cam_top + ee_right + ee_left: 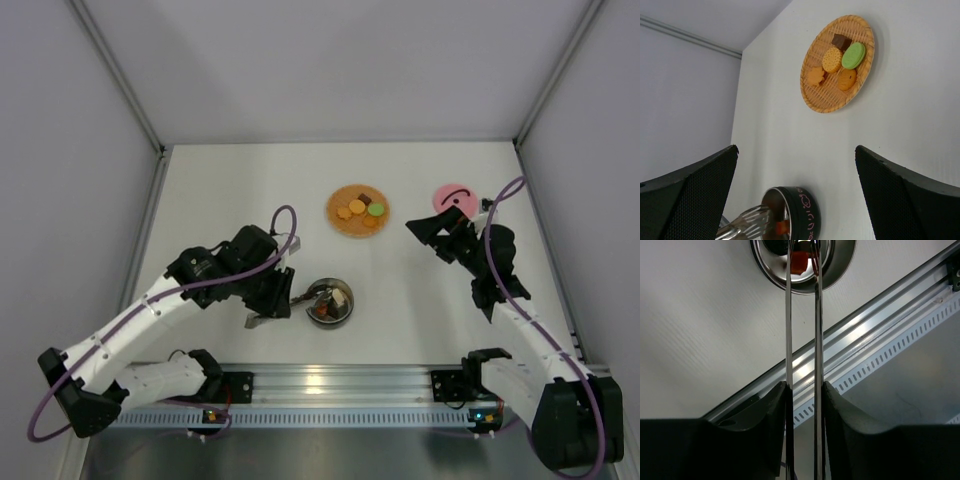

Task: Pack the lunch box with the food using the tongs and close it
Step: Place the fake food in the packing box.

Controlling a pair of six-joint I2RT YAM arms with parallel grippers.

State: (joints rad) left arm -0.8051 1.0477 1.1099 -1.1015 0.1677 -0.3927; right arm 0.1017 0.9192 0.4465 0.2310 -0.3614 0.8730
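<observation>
My left jaws are partly open around the tongs (788, 340). My black pads (772, 430) press on the two thin silver arms from both sides. The two arms run close together, with a thin gap between them. The tongs point away from me, and their tips reach into the lunch box (840, 265). A small orange-red piece of food (799, 262) sits in there, right by the tips. I cannot tell if the tips touch it.

The lunch box is a round shiny bowl. It stands near the near edge of the bench (230, 190), about in the middle, just past the metal rail (880, 325). It has no lid on.

My right jaws are wide open and hold nothing. They hang above the bench near its right edge. The pink lid (452, 197) lies flat on the bench just beyond them, with a thin black smile drawn on top.

The woven plate (825, 95) lies farther back, about in the middle of the bench, well apart from the lunch box. On it lie a brown square (841, 41), a yellow cookie (832, 59), a green round (854, 55), an orange flower shape (815, 76) and an orange-brown cookie (847, 79).
</observation>
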